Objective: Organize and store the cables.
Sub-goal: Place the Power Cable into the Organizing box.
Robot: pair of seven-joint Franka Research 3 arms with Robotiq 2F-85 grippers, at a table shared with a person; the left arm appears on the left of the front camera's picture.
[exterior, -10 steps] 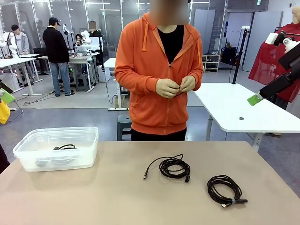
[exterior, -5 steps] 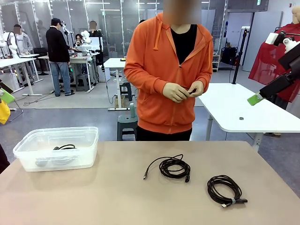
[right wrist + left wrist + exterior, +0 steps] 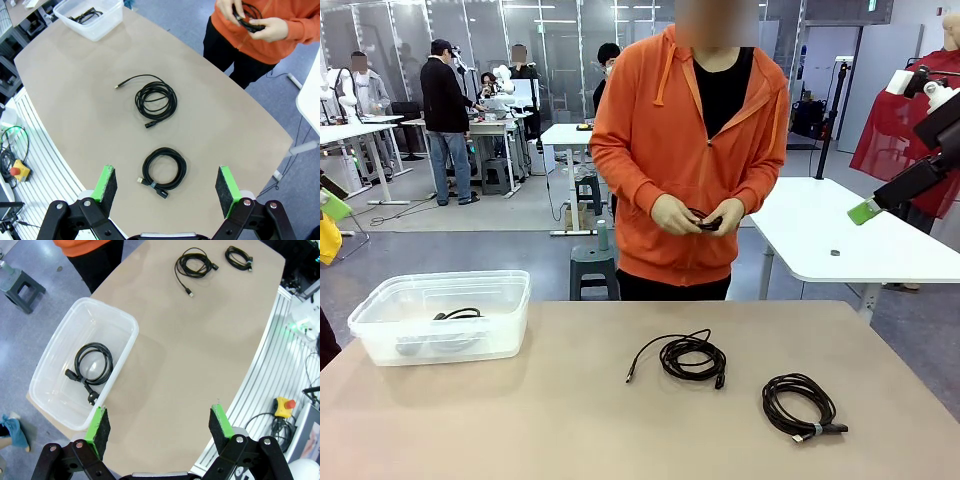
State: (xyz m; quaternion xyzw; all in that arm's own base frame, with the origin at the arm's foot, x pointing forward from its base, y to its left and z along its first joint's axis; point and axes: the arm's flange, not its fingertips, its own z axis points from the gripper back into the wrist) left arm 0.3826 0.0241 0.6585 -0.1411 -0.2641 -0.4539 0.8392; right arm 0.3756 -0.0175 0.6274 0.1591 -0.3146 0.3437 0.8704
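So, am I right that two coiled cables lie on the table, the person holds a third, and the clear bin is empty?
Not quite: the bin is not empty. The left wrist view shows a coiled cable lying in it. The rest stands: two coiled cables on the table, a third in the person's hands.

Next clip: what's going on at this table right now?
A person in an orange hoodie stands at the far side of the table, holding a small black cable between both hands. Two more cables lie on the tabletop: the middle coil and the right coil. A stored cable already sits in the clear bin at the robot's left. The left end effector and right end effector hang open above the table, holding nothing.
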